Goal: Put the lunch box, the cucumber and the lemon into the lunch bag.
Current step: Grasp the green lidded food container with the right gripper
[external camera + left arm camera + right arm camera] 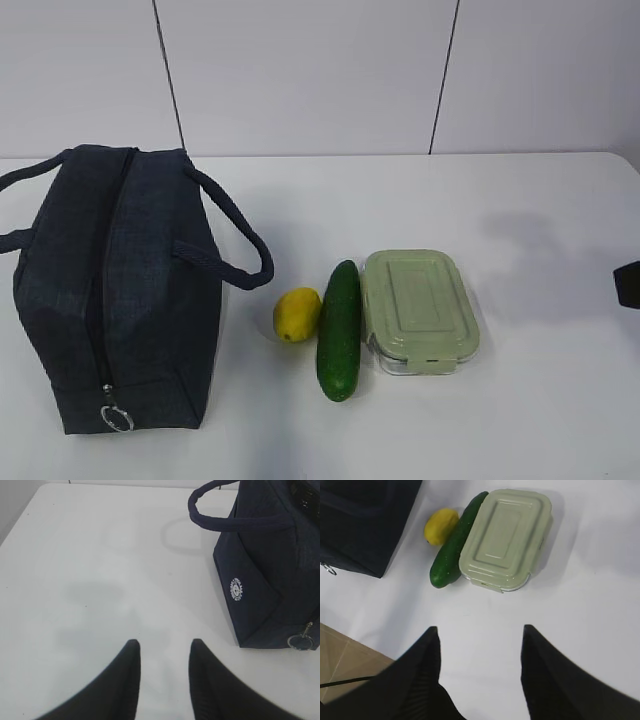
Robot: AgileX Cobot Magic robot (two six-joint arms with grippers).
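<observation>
Inspection at the outset of the job: nothing is packed yet. The lunch bag (115, 290) stands on the left of the white table (540, 400), its top zipper run closed along the ridge with the ring pull (117, 418) hanging at the near end, so I judge the bag must be opened before anything can go in.

The three items lie in a tidy row to the bag's right. The lemon (297, 314) sits nearest the bag. The cucumber (339, 330) lies lengthwise between lemon and lunch box (419, 312), close against both, though I cannot tell whether it actually touches them. The box rests flat, green lid up and clipped on.

My left gripper (162, 650) hovers over bare table beside the bag's end panel, fingers apart and holding nothing. From there the ring pull is near, which suits a first move on the zipper.

My right gripper (480, 632) hangs above the table short of the lunch box, jaws spread wide and empty, lined up on the box.
</observation>
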